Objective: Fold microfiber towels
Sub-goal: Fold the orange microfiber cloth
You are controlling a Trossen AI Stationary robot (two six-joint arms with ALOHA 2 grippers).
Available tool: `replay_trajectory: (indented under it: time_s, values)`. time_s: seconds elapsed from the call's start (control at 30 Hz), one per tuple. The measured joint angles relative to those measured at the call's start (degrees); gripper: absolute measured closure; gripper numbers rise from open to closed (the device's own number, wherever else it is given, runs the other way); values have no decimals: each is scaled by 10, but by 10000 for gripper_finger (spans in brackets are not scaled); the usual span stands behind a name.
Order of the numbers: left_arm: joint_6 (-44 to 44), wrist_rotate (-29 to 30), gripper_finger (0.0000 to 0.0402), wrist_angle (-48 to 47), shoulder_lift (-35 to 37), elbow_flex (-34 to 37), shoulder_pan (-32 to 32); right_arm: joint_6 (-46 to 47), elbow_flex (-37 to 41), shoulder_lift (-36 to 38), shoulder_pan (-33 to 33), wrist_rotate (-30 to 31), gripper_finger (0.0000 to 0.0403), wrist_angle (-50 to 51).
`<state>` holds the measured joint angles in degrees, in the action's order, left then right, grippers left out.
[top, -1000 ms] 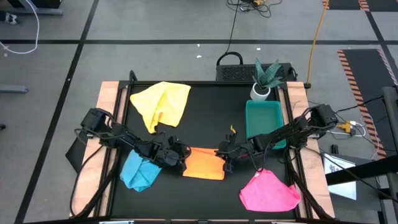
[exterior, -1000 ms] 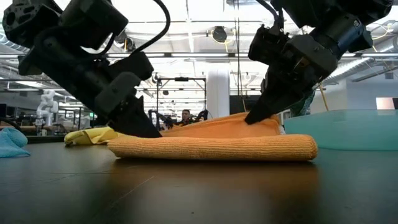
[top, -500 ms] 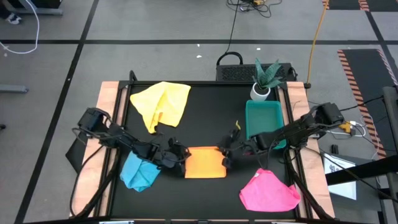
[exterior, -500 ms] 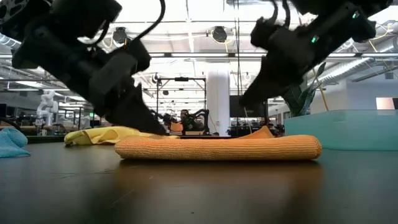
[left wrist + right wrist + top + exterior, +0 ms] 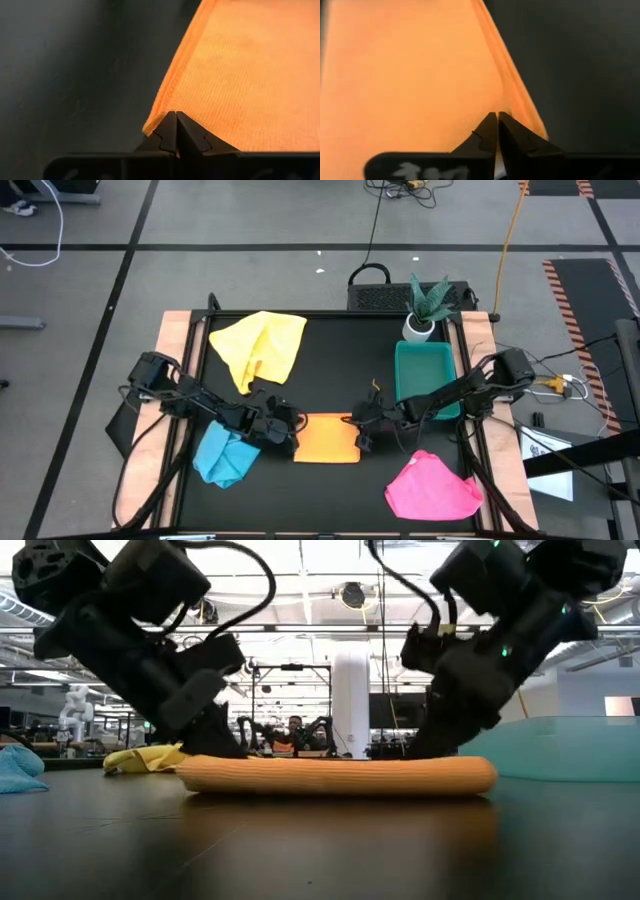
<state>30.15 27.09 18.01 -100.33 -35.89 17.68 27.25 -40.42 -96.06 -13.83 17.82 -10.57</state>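
An orange microfiber towel (image 5: 326,438) lies folded flat at the table's middle near side; in the low view the towel (image 5: 340,775) is a low, even pad. My left gripper (image 5: 291,438) is shut at its left end, and my right gripper (image 5: 361,436) is shut at its right end. A yellow towel (image 5: 262,346) lies crumpled at the far left. A light blue one (image 5: 224,456) is bunched at the near left, and a pink one (image 5: 432,489) at the near right. My left gripper sets its shut fingertips (image 5: 176,120) on the towel's top face beside its left edge (image 5: 165,97), close to a corner. It slants down from the table's left. The towel lies flat on the table; whether any cloth is pinched, I cannot tell. My right gripper rests its shut fingertips (image 5: 497,120) on the towel's top face just inside its right edge (image 5: 520,102). It slants down from the table's right. The towel lies flat beneath them; no cloth shows between the fingers.
A green tray (image 5: 424,375) stands right of the towel, behind my right arm, with a potted plant (image 5: 426,308) at the far edge beyond it. Bare black tabletop (image 5: 345,370) lies between the yellow towel and the tray.
My right gripper has lifted off the towel's right end, where the top layer stood raised, and has come back down onto it. The raised layer has sunk, and the towel now lies flat.
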Motion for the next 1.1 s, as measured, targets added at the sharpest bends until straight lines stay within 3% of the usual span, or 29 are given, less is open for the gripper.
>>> replay_trajectory:
  time_s: [0.17,0.3,0.37,0.53,0.67,0.77,0.9,1.1]
  values:
    - [9,-10,391,-15,13,-1,13,-26,0,6,-1,83,398,2]
    - [23,-6,391,-21,50,-1,36,-38,0,44,-17,90,402,-5]
    - [16,14,397,-5,68,0,49,-39,0,59,-30,58,400,-18]
    - [-40,33,390,37,70,-1,48,-43,0,55,-71,-92,399,-82]
    - [-48,27,393,24,43,0,17,-41,0,24,-107,-120,399,-88]
    - [-47,-8,398,16,23,0,3,-27,0,0,-117,-120,399,-87]
    - [-11,-42,389,-33,17,-1,6,-11,0,-6,-108,-90,399,-45]
    - [64,-41,398,-72,28,-2,62,-7,0,38,-86,34,399,70]
